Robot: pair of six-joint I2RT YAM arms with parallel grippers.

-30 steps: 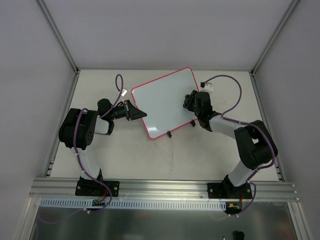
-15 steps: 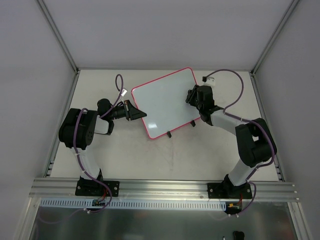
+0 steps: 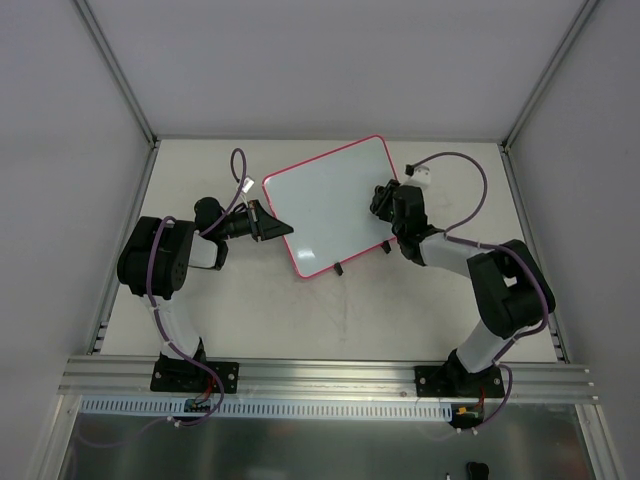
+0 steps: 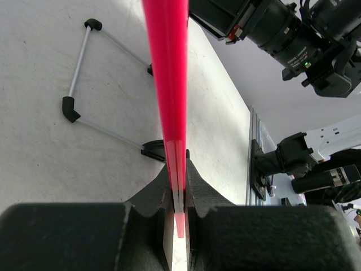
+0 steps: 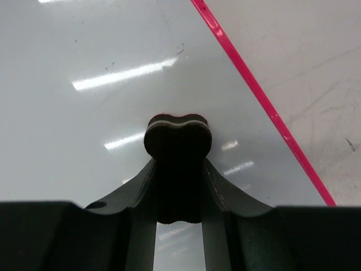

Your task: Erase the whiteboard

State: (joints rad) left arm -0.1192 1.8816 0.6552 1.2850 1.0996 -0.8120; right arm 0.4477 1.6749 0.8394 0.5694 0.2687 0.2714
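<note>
Edgewise, whiteboard point(image 3: 330, 205) between left jaws; right jaws' eraser point(image 5: 178, 134) on its face.

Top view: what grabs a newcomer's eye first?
The glossy whiteboard with its pink-red frame, set askew on the far half of the table. The left claw is clamped on its left edge, and the right claw holds a small black eraser over the board's right side.

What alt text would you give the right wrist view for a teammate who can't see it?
The right gripper is shut on a small black eraser, held over the glossy whiteboard, which shows only faint specks. The board's pink frame runs diagonally at right, with the pale table beyond.
</note>
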